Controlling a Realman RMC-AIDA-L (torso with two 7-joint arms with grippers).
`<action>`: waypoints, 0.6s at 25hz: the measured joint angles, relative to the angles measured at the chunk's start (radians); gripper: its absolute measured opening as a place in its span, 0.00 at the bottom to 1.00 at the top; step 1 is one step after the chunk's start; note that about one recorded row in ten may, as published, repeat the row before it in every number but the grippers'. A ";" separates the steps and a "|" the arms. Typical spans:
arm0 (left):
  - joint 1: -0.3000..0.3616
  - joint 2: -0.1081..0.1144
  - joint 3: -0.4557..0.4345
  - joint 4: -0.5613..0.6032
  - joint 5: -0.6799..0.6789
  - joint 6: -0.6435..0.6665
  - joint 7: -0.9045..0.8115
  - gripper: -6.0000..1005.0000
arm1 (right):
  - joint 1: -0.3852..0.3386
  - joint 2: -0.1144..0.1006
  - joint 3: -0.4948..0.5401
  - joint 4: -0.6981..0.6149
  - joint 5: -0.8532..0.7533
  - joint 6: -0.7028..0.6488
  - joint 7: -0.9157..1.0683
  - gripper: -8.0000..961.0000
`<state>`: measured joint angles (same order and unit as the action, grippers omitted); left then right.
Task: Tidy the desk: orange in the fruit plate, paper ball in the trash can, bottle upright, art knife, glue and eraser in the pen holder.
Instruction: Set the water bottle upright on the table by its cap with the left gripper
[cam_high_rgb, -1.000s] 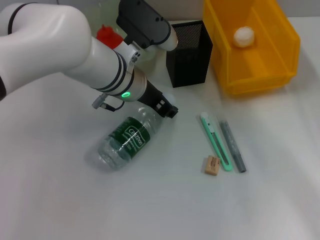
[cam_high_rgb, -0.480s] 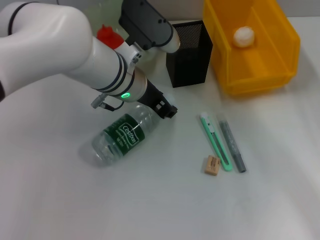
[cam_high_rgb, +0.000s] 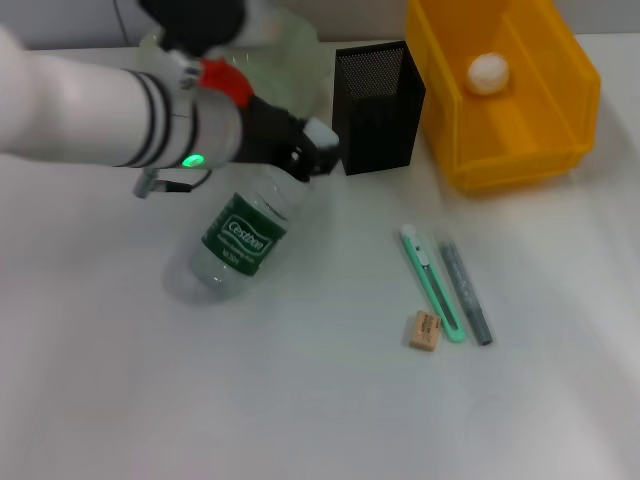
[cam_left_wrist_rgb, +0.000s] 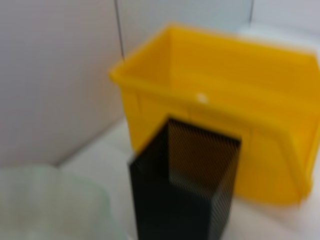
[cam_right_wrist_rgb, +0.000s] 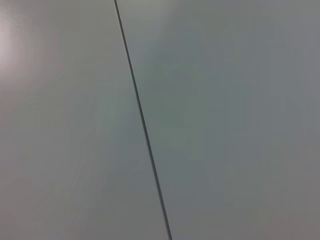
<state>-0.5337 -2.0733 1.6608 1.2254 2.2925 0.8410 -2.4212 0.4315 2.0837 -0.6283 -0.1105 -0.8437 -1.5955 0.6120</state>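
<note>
Paper ball (cam_high_rgb: 489, 72) lies inside yellow bin (cam_high_rgb: 560, 150), beside black pen holder (cam_high_rgb: 378, 110).

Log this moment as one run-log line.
left tool: at bottle neck, bottle tilted | paper ball: in yellow bin | knife, glue, eraser: on table

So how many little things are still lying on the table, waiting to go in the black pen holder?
3, side by side right of the bottle: the green art knife, the grey glue stick beside it, and the small eraser by the knife's near end. None looks hidden.
</note>
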 joint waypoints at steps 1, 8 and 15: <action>0.031 0.001 -0.020 0.019 -0.045 -0.008 0.045 0.45 | 0.002 0.000 0.000 0.000 0.000 0.000 0.001 0.70; 0.165 0.004 -0.174 0.026 -0.404 -0.001 0.366 0.45 | 0.013 -0.002 -0.002 -0.003 0.000 0.001 0.001 0.70; 0.200 0.003 -0.210 -0.064 -0.616 -0.002 0.584 0.45 | 0.017 -0.002 -0.006 -0.003 0.000 0.001 0.002 0.70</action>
<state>-0.3333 -2.0705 1.4506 1.1611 1.6762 0.8389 -1.8369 0.4486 2.0816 -0.6346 -0.1135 -0.8437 -1.5946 0.6136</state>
